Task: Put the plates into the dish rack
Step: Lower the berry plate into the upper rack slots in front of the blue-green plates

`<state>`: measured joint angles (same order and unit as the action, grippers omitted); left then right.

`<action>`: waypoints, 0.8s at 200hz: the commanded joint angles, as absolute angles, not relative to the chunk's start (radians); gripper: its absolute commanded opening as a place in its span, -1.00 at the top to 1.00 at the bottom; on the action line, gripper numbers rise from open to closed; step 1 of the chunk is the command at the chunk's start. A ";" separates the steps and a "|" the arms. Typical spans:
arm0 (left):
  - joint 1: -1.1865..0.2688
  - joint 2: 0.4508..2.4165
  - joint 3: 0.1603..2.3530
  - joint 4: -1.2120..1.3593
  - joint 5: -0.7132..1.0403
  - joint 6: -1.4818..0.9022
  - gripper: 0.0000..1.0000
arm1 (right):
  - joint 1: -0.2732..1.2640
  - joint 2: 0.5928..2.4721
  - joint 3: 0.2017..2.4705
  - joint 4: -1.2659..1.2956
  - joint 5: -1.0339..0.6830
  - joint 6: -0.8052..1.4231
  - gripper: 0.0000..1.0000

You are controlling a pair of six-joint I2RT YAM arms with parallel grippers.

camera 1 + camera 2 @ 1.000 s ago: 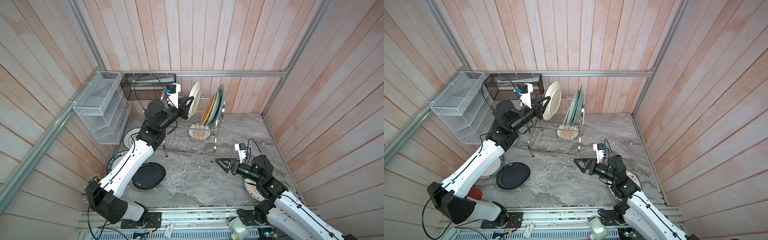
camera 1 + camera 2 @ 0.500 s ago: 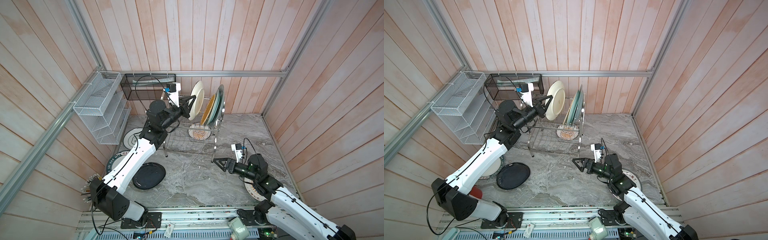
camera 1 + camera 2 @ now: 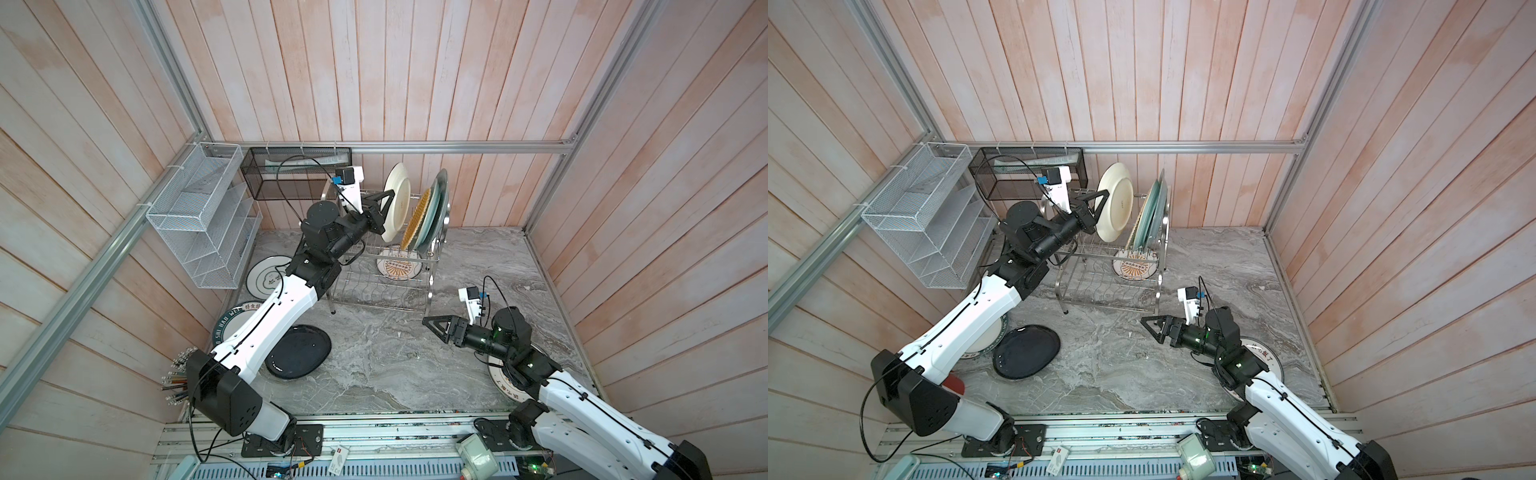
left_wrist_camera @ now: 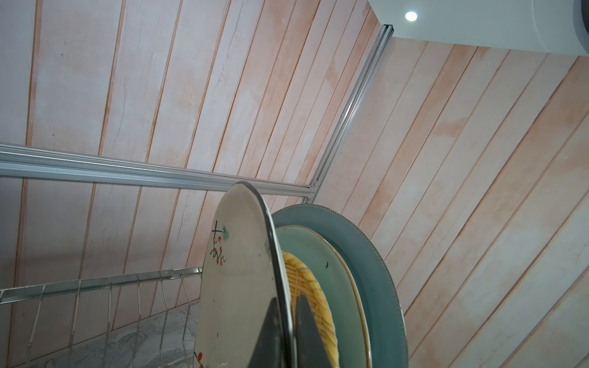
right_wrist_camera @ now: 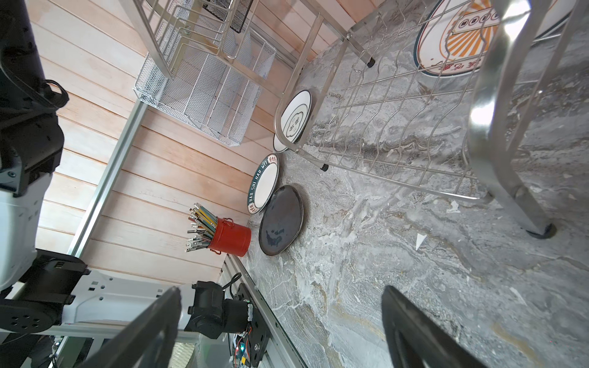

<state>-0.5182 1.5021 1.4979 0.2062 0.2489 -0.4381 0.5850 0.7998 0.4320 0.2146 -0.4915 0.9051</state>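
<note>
My left gripper (image 3: 388, 195) (image 3: 1104, 196) (image 4: 287, 299) is shut on the rim of a cream floral plate (image 3: 398, 199) (image 3: 1116, 203) (image 4: 236, 286). It holds the plate on edge over the top tier of the dish rack (image 3: 386, 286) (image 3: 1100, 286) (image 5: 398, 105). Just beyond it stand a yellow woven plate (image 3: 415, 220) (image 4: 314, 286), a pale green plate (image 4: 322, 261) and a grey-blue plate (image 3: 442, 199) (image 4: 366, 251). An orange-sunburst plate (image 3: 395, 266) (image 5: 452, 41) lies flat on the table behind the lower tier. My right gripper (image 3: 428, 322) (image 3: 1146, 322) (image 5: 280, 288) hangs open and empty over the table, in front of the rack.
On the table left of the rack lie a black plate (image 3: 299, 351) (image 5: 280, 220), a lettered plate (image 3: 232, 320) (image 5: 263, 184) and a green-ringed plate (image 3: 266, 276). Another lettered plate (image 3: 503, 374) lies under the right arm. A white mesh organiser (image 3: 203, 216), black basket (image 3: 295, 172) and red cup (image 5: 231, 237) line the left.
The left gripper has carried the cream plate slightly right, closer to the racked plates. The right gripper has drifted a little left, still open.
</note>
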 commanded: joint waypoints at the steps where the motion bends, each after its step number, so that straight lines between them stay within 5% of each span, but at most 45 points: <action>1: -0.530 1.485 1.521 0.334 0.218 -0.434 1.00 | 0.590 0.788 0.415 0.234 -0.476 0.913 -0.96; 160: -0.593 1.535 1.508 0.279 0.074 -0.337 1.00 | 0.590 0.766 0.392 0.238 -0.469 0.920 -0.96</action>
